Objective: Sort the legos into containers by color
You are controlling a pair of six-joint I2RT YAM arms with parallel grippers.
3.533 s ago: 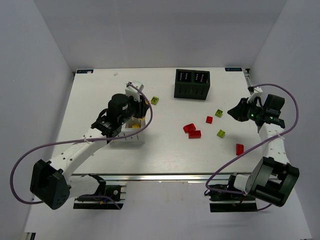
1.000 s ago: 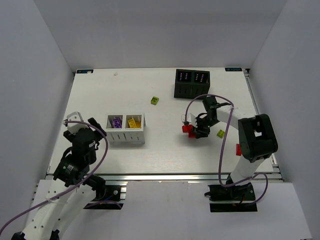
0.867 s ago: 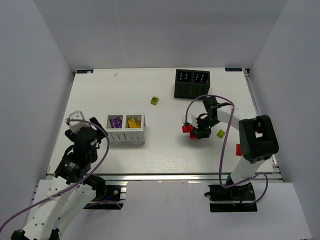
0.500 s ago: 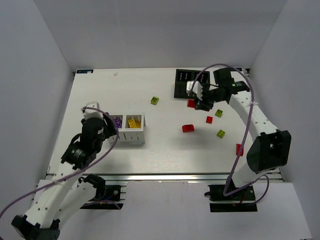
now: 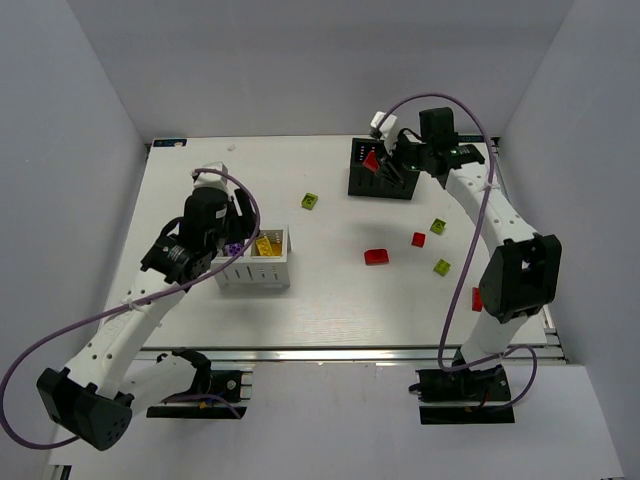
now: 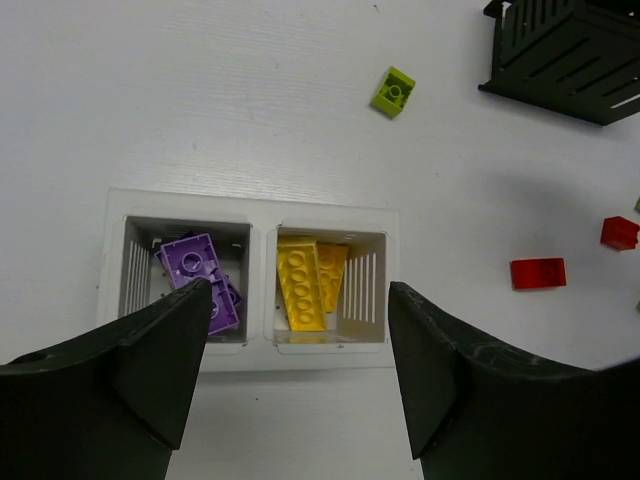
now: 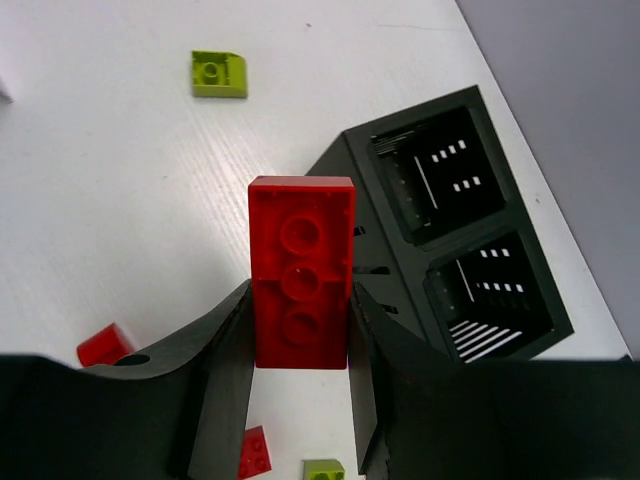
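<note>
The right end effector (image 7: 300, 305) clamps a red brick (image 7: 301, 250).

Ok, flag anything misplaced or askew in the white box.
Nothing misplaced: the white box holds purple bricks in one compartment, yellow bricks in the other. The yellow ones lie tilted, overlapping.

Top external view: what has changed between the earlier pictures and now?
The right gripper took one red brick from the middle of the table and carried it up to the black box. The left gripper, open, returned from the near left edge to above the white box. Both boxes and the other loose bricks stayed.
</note>
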